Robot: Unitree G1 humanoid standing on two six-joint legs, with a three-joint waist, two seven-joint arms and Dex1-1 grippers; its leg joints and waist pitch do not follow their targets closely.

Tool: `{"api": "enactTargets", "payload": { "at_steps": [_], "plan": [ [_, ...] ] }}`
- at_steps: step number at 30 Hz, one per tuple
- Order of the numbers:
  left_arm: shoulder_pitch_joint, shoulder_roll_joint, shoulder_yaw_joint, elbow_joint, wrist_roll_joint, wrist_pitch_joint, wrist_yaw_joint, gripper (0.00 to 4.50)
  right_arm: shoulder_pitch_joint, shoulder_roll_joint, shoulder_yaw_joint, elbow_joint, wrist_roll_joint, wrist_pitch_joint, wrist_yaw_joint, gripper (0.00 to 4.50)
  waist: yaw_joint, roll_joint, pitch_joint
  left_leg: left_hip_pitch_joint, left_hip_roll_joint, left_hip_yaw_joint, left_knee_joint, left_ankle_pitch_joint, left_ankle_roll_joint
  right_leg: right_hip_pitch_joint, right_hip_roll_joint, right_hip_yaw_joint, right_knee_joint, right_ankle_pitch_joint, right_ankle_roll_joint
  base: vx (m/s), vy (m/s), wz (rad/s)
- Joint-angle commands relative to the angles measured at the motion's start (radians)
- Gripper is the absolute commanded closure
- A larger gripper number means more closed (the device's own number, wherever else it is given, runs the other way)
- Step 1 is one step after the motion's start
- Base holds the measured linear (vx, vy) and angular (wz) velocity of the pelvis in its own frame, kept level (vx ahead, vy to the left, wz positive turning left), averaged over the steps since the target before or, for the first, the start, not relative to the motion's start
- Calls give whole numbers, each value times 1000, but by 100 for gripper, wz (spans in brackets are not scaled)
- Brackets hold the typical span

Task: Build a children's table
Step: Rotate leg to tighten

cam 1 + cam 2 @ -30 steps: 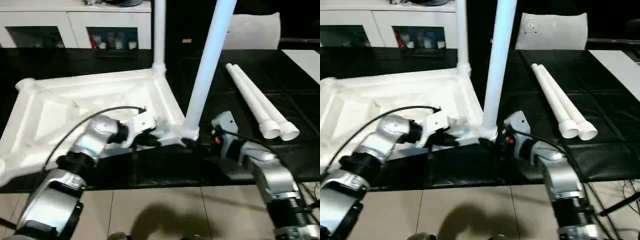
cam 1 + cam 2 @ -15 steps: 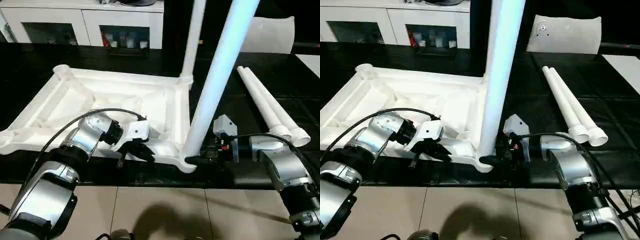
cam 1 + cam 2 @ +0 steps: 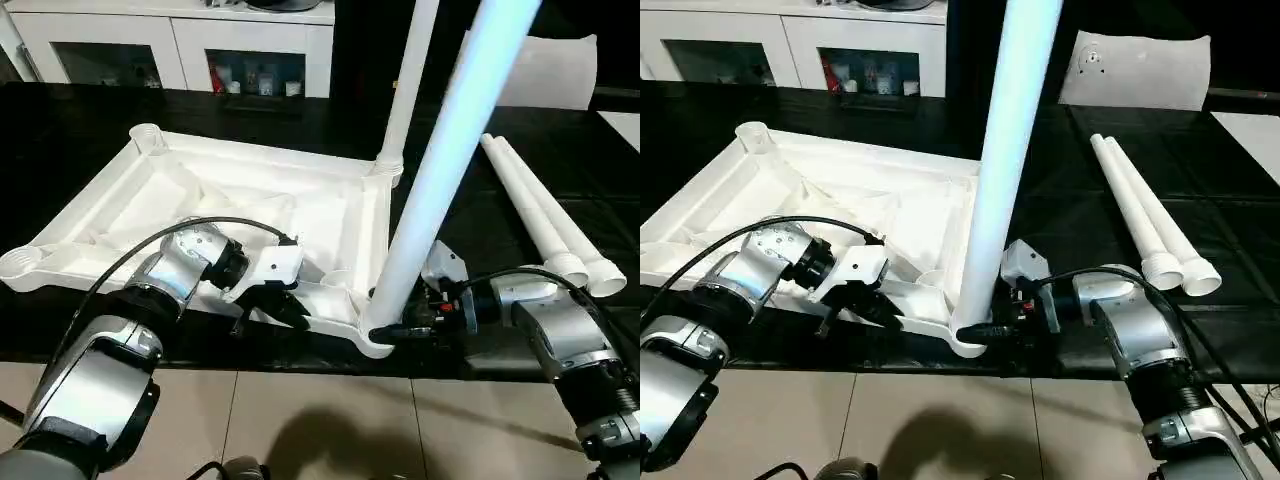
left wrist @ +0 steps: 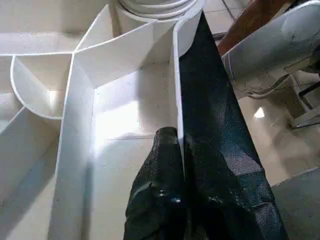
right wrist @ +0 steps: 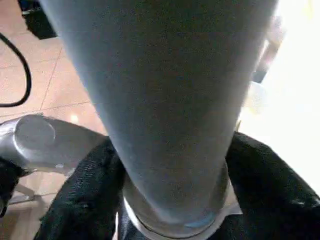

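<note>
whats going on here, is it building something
Yes, a children's table. The tabletop lies upside down with two legs standing in its sockets. The left gripper pinches the near rim, and the right gripper is around the base of the near leg. Two spare legs lie to the right.

Your left gripper is pinched tight, one black finger on each face of a thin upright wall, with the silver forearm reaching in at a downward slant. Your right gripper comes in level from the opposite side, its fingers spread around a round post; whether they actually touch it is hard to judge.
</note>
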Motion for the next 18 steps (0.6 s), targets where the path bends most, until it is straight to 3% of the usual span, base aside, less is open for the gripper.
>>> {"api": "enactTargets", "payload": {
  "at_steps": [1,3,7,8,9,11,16,18],
  "plan": [
    [-31,-12,-22,0,16,-28,-27,450,-13,-11,2,7,-4,-5,6,168,-5,-9,-68,20,32,-1,-60,-147,88,57,-73,54,-65,-87,-242,0,0,0],
    [-35,-13,-21,9,17,-30,-23,450,-14,-10,1,10,-2,-1,10,184,-5,-13,-67,19,32,0,-60,-149,88,57,-73,54,-67,-97,-239,0,0,0],
    [-31,-23,7,10,-8,12,1,450,-2,5,-5,-9,16,34,-8,196,-5,-11,-66,20,33,0,-62,-153,85,55,-73,54,-69,-118,-235,0,0,0],
    [-28,-25,14,7,-14,26,8,450,2,11,-9,-15,21,44,-19,197,-5,-4,-65,20,32,-1,-62,-156,83,55,-74,54,-69,-122,-234,0,0,0],
    [-25,-28,22,1,-20,42,19,450,7,18,-15,-22,27,56,-34,197,-7,-6,-64,20,32,0,-63,-157,81,55,-73,54,-71,-123,-233,0,0,0],
    [-12,-41,50,-23,-38,108,81,450,32,57,-43,-55,49,108,-117,199,-7,-2,-66,20,33,-2,-63,-160,75,56,-74,54,-70,-118,-237,0,0,0],
    [5,-74,90,-65,-56,222,197,450,64,127,-75,-82,40,135,-270,207,-18,-2,-63,21,33,-4,-69,-188,43,54,-74,54,-77,-166,-223,0,0,0],
    [26,-138,135,-137,-72,333,352,450,86,235,-112,-103,20,174,-473,208,-25,0,-64,22,35,-6,-72,-184,33,54,-74,56,-74,-151,-225,0,0,0]
  ]
}}
